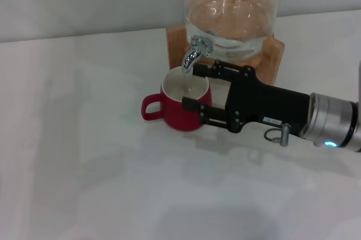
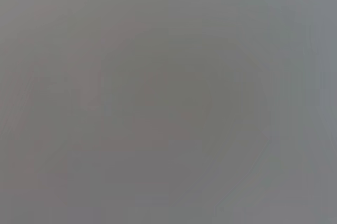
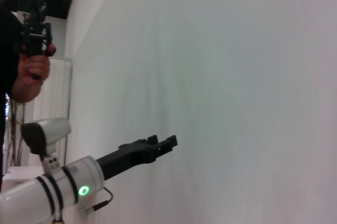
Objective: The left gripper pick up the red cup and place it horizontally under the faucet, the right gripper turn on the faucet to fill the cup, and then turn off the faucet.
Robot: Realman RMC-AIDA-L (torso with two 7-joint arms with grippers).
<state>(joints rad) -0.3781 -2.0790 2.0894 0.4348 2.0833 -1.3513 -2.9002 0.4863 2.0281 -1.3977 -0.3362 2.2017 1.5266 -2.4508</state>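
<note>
Under the faucet (image 1: 193, 53) the red cup (image 1: 180, 113) stood upright on the white table (image 1: 84, 166), handle toward the robot's left, mouth just below the spout. The right gripper (image 1: 190, 84) was at the cup's right side with its claw apart, one finger beside the spout, the other above the cup's near rim, clamped on nothing.

Judged step: opening the tap. To do it well, lift clear of the cup, bring the fingers up to the short lever and push it gently, so that neither the cup nor the glass jar (image 1: 231, 14) on its wooden stand (image 1: 271, 59) shifts.

Hard to make out: the lever's position, any stream, the water level in the cup. Left wrist view was blank grey. The left gripper (image 3: 158, 145) showed only in the right wrist view, held out before a pale wall, away from the work.
</note>
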